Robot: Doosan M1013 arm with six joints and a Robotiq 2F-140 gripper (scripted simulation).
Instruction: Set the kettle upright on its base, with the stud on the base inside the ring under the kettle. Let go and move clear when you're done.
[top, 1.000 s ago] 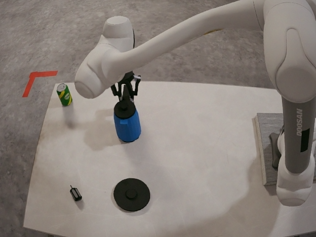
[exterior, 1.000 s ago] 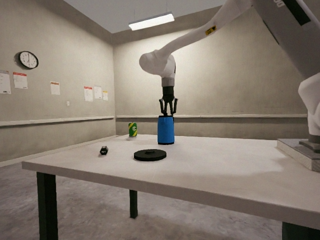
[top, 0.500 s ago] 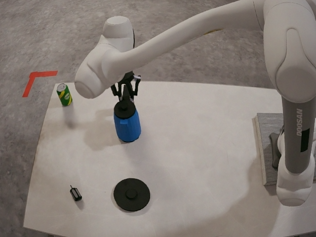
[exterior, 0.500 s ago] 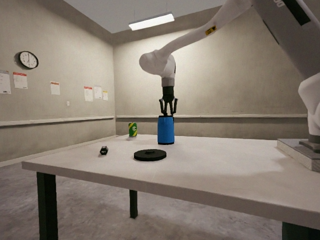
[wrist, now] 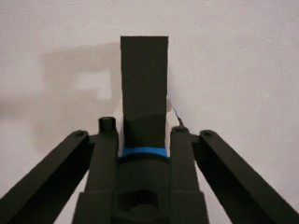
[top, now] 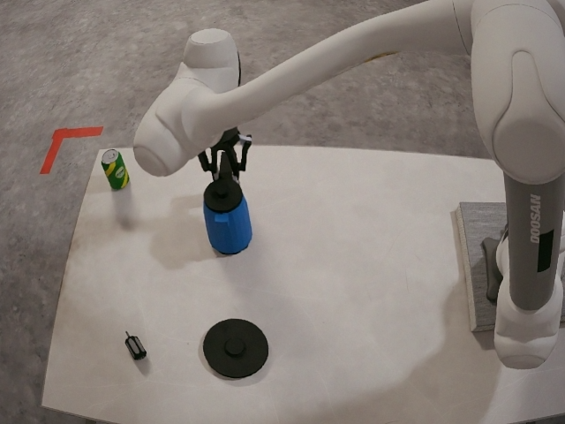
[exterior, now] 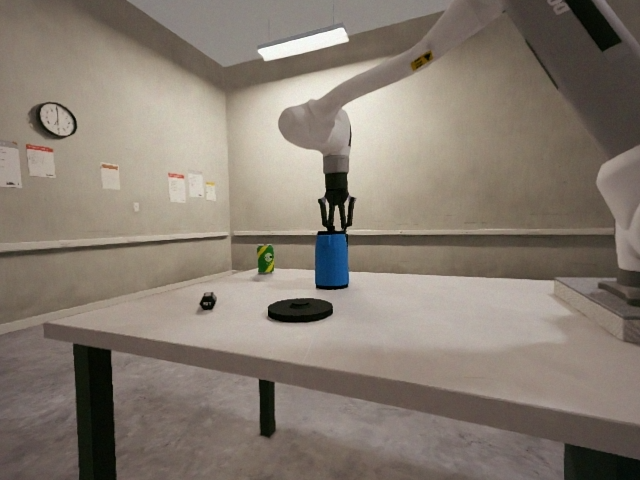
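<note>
We saw the end effector [top: 224,167] clamped on the kettle [top: 227,221], upright on the desk [top: 365,255], apart from its base [top: 235,348].

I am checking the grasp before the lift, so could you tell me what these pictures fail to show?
- Claw contact with the kettle: the claw body blocks it in the wrist view.
- Ring under the kettle: hidden in every view, since the kettle stands on the table.
- Small black part: too small to identify.
- Base: outside the wrist view.
</note>
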